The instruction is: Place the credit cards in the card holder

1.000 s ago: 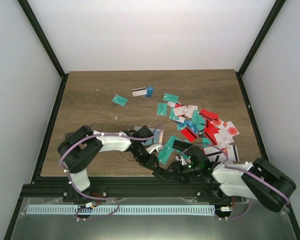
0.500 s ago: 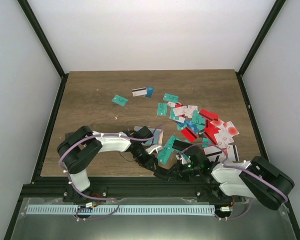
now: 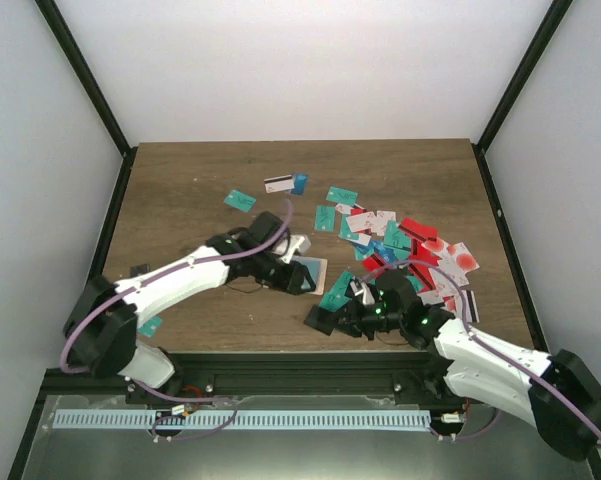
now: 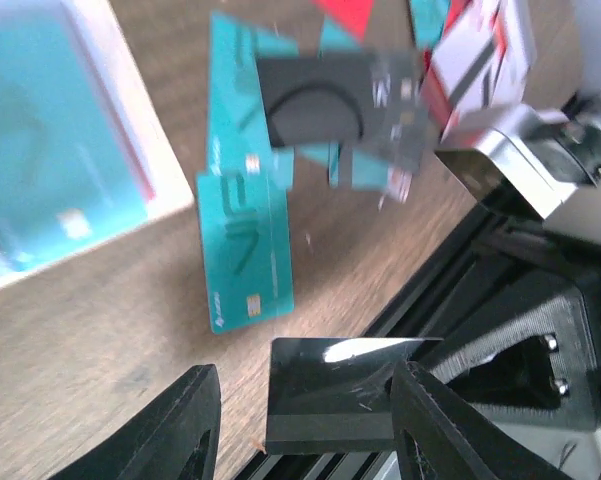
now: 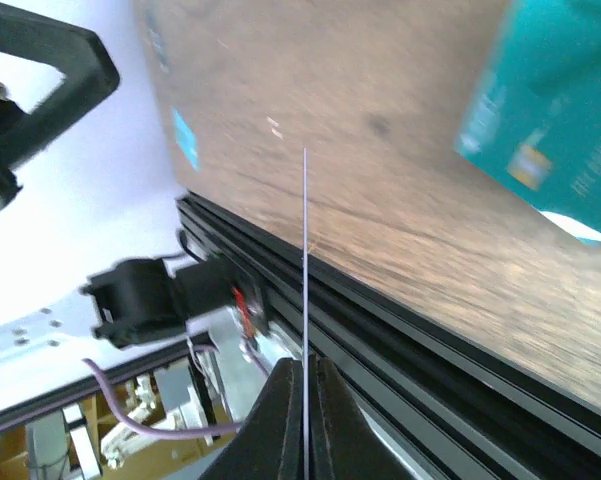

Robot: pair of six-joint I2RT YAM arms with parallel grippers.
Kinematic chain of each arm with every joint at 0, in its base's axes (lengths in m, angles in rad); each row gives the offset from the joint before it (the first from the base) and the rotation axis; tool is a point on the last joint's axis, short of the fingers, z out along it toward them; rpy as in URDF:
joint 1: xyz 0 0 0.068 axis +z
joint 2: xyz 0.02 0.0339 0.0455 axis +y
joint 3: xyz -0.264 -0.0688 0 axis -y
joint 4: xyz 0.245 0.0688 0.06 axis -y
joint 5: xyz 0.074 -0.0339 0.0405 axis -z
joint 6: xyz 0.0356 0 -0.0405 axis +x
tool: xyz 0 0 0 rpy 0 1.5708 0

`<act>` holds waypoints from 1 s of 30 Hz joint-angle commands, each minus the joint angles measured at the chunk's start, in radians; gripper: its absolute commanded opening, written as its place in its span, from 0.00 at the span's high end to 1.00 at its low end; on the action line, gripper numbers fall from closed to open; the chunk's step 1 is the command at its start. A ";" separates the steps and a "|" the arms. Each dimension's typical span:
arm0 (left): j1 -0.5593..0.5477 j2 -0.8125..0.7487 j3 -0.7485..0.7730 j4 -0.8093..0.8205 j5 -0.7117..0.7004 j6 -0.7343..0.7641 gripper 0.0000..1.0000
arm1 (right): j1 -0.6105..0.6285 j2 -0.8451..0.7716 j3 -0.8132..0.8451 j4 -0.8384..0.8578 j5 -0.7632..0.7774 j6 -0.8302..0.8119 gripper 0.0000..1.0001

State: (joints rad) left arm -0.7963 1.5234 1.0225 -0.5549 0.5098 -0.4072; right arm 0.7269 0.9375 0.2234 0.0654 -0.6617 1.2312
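The right hand (image 3: 330, 322) is closed tight on a black card (image 3: 318, 320), i.e. one of the credit cards. In the right wrist view this card shows edge-on, as a thin line coming out from btw. the two fingers (image 5: 280, 410), which are pressed together. The hand w/ its card is over the near edge of the bench (image 3: 180, 200), approx. in the middle of the front.

The card holder (image 3: 310, 272) lies flat on the bench, a bit farther back than the black card and slightly to the left of it, not touching it. A teal card (image 4: 60, 150) lies on or in the holder; which one, I cannot tell exactly. The left hand (image 3: 286, 272) is above the holder, over its left part. In the left wrist view its fingers (image 4: 195, 420) stand half apart w/ nothing gripped btw. them. Beyond them is the black card, and the holder is at the upper left.

The other credit cards (image 3: 405, 250) make a loose heap (teal, red, white, blue) on the right part of the bench, behind the right hand. A few lie apart farther back. Two teal ones (image 4: 245, 250) lie btw. the holder and the black card.
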 commanded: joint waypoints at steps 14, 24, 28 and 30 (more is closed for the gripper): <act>0.239 -0.304 -0.008 0.400 0.151 -0.454 0.49 | -0.032 0.014 0.490 0.050 0.376 -0.015 0.99; 0.247 -0.291 -0.026 0.556 0.228 -0.519 0.48 | -0.032 0.040 0.478 0.238 0.353 0.079 0.99; 0.251 -0.281 -0.018 0.528 0.230 -0.515 0.46 | -0.032 0.030 0.482 0.255 0.377 0.076 0.99; 0.254 -0.296 -0.018 0.502 0.204 -0.504 0.41 | -0.033 0.020 0.483 0.256 0.393 0.076 0.99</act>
State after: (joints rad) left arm -0.5484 1.2293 1.0115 -0.0483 0.7136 -0.9165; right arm 0.6949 0.9794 0.6910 0.2478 -0.2901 1.2984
